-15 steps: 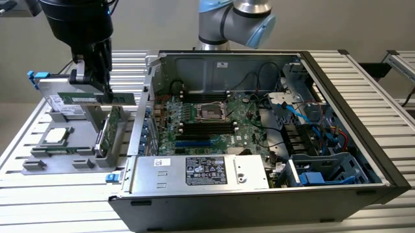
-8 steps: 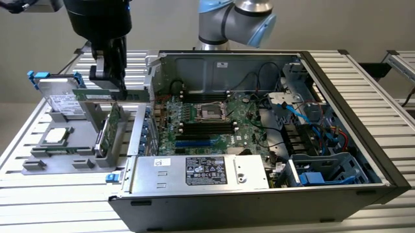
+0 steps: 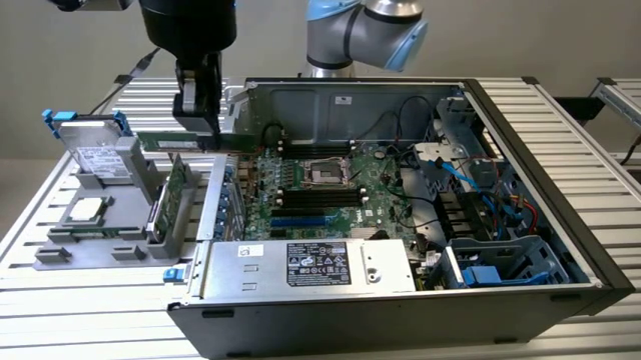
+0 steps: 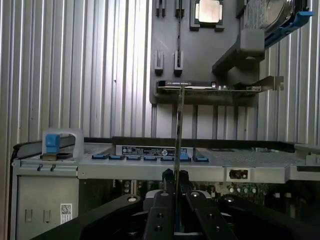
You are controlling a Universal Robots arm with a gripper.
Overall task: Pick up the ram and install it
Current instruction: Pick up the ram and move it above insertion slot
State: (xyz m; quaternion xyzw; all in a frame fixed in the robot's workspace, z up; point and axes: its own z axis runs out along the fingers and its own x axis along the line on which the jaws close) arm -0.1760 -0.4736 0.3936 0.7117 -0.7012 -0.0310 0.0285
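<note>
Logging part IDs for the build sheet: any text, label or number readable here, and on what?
Nothing can be read.
Power supply label: too small.
Sticker on ram: too small.
Drive label: blurred.
Label strip on case edge: too small.
Code sticker: too small.

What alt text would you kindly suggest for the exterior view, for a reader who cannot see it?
A robot gripper holds the ram level in the air over the edge of an open computer case on the exterior view's left, its motherboard exposed. Beside it, a grey parts holder carries a processor chip.
</note>
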